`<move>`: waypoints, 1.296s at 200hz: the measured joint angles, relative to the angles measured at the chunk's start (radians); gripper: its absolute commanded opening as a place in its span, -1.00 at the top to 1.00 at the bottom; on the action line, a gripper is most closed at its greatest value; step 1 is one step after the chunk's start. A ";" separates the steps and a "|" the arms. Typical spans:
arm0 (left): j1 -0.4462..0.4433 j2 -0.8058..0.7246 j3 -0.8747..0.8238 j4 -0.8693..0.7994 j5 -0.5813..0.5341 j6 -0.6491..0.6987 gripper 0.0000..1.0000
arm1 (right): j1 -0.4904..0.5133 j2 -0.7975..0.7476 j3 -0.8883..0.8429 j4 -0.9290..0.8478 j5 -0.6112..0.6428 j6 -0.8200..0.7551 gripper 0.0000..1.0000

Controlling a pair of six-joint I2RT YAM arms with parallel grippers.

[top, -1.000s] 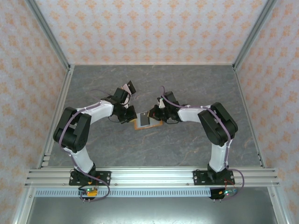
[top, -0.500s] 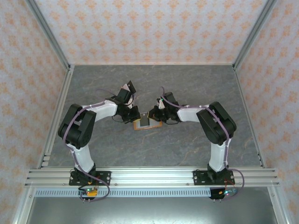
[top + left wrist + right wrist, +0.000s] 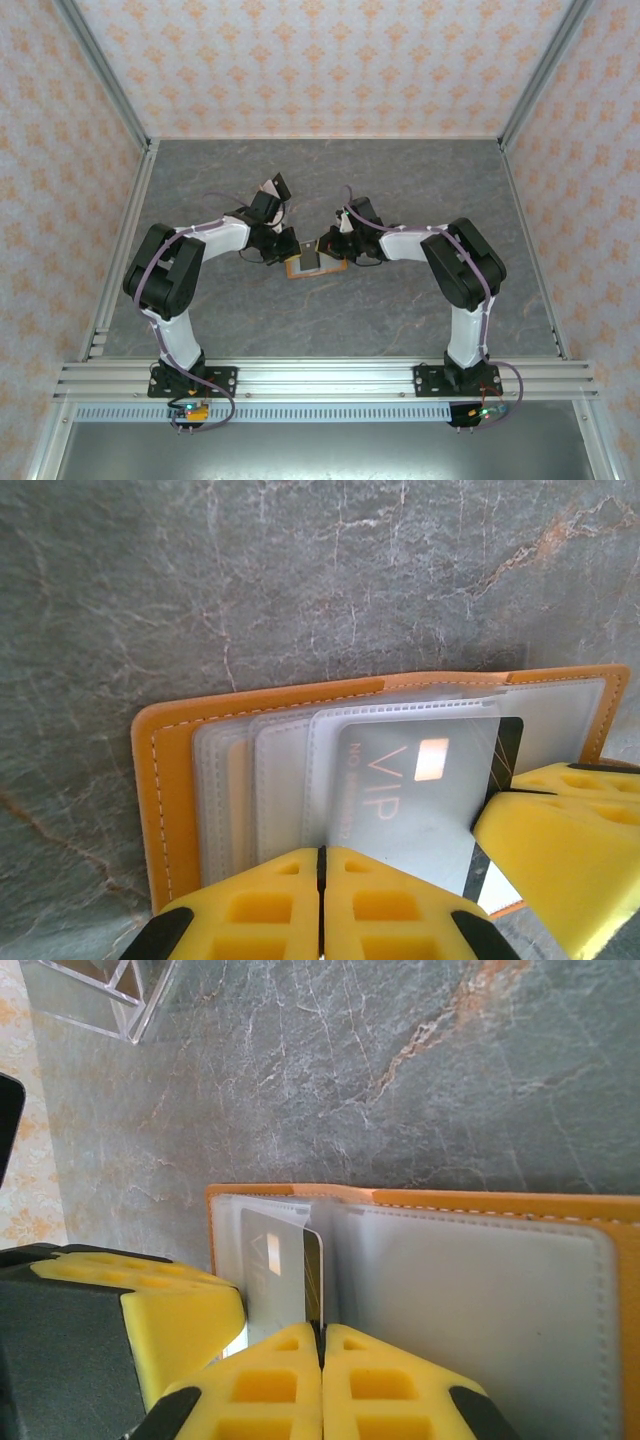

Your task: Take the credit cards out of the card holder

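Card (image 3: 410,790) partly behind left gripper (image 3: 322,908)

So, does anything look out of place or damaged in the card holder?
Nothing looks damaged. In the open card holder, the black VIP card pokes out sideways past its clear sleeve.

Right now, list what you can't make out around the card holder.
- Left wrist: whether the shut left gripper pinches the VIP card or a sleeve; its fingers cover that edge.
- Top external: cards too small; arms overlap the card holder.
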State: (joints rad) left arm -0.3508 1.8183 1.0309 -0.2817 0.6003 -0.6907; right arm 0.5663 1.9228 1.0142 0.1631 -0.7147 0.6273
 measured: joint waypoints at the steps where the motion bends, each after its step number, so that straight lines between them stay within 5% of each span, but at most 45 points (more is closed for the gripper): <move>1: 0.000 0.000 0.000 0.000 0.000 0.000 0.84 | 0.000 0.000 -0.001 0.001 0.000 0.000 0.86; 196: 0.018 -0.002 -0.011 0.012 0.023 0.008 0.80 | -0.043 -0.041 0.002 -0.069 -0.001 -0.103 0.96; 228: 0.019 -0.004 -0.003 -0.001 0.024 0.008 0.65 | -0.050 -0.134 -0.040 -0.085 0.035 -0.124 0.97; 259: 0.020 -0.052 0.000 -0.043 0.005 -0.005 0.17 | -0.075 -0.214 -0.085 -0.072 0.037 -0.122 0.97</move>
State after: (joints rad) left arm -0.3309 1.7664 1.0309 -0.3248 0.6056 -0.6960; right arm 0.4915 1.7084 0.9295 0.0906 -0.6781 0.5053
